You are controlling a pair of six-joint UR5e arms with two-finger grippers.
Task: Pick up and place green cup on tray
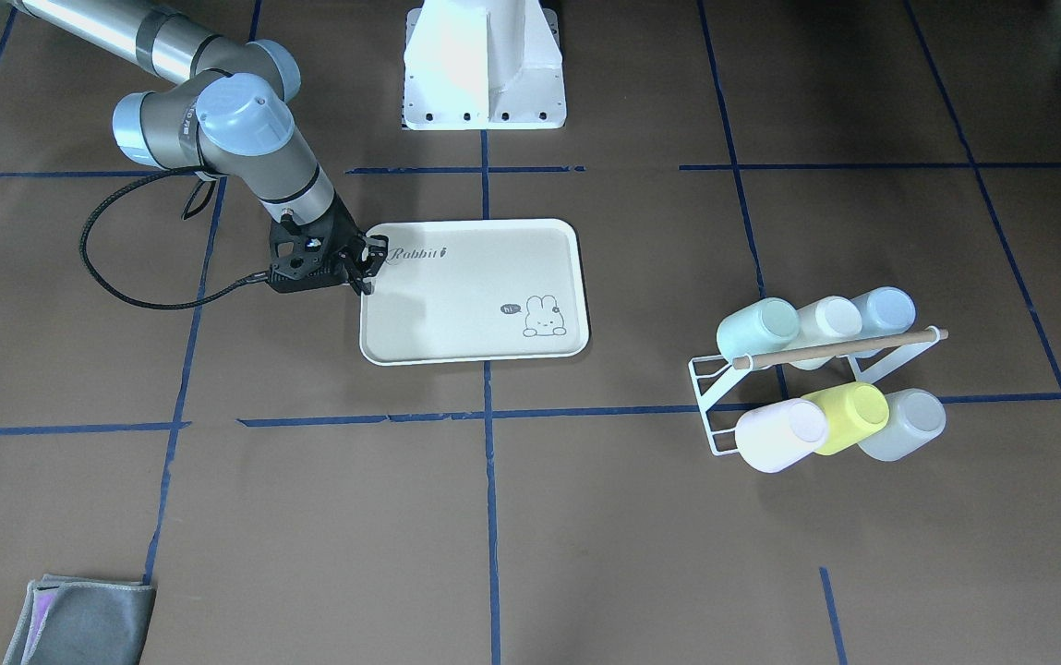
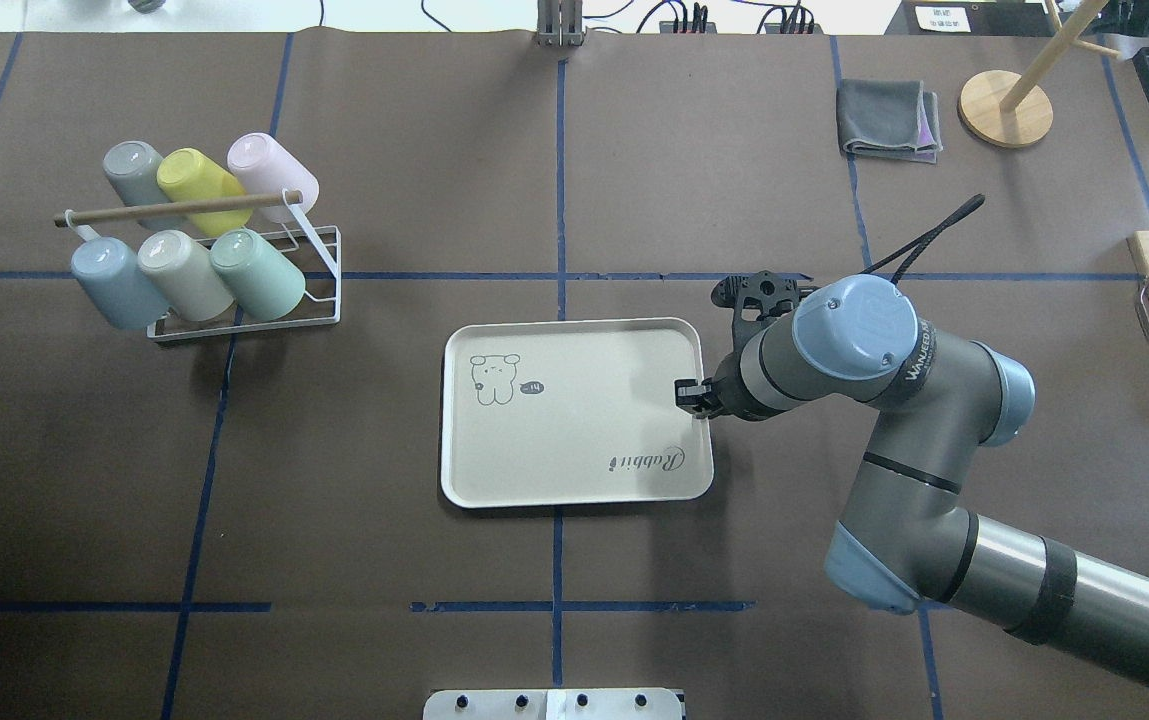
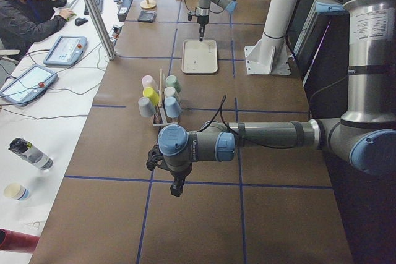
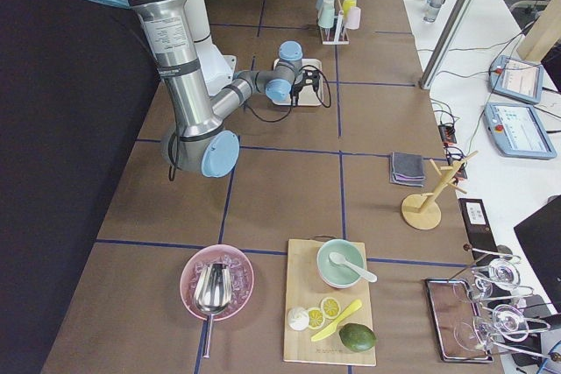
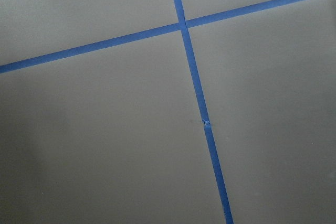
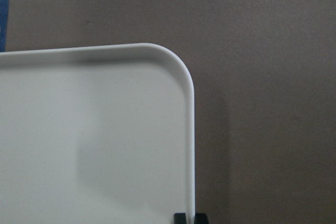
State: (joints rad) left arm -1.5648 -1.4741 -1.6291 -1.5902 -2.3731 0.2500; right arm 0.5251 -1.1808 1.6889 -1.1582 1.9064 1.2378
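Well, you have hardly started. The green cup [image 2: 259,275] sits on the rack [image 2: 339,280], well apart from the tray [image 2: 584,450]. So the pick-up and the put-down are both left to do. Nothing is on the tray.

Your right tool [image 2: 691,393] is at the tray's edge, not at the cup. In the right wrist view its two dark tips sit close together, one on each side of the rim. I think it is pinching the tray.

Your left tool [image 3: 176,187] hangs over bare bench [image 2: 384,560], on the side of the rack away from the tray. It shows only in the side view, so you cannot tell if it is open or closed.

The green cup is upside down and tilted. It is in the row of three nearer the robot, at the end closest to the tray, just beside a cream cup [image 2: 184,280]. Its closed bottom points up, away from the robot and to its left. Its mouth points down into the rack, toward the tray side. So its long line slants, neither flat nor straight up.
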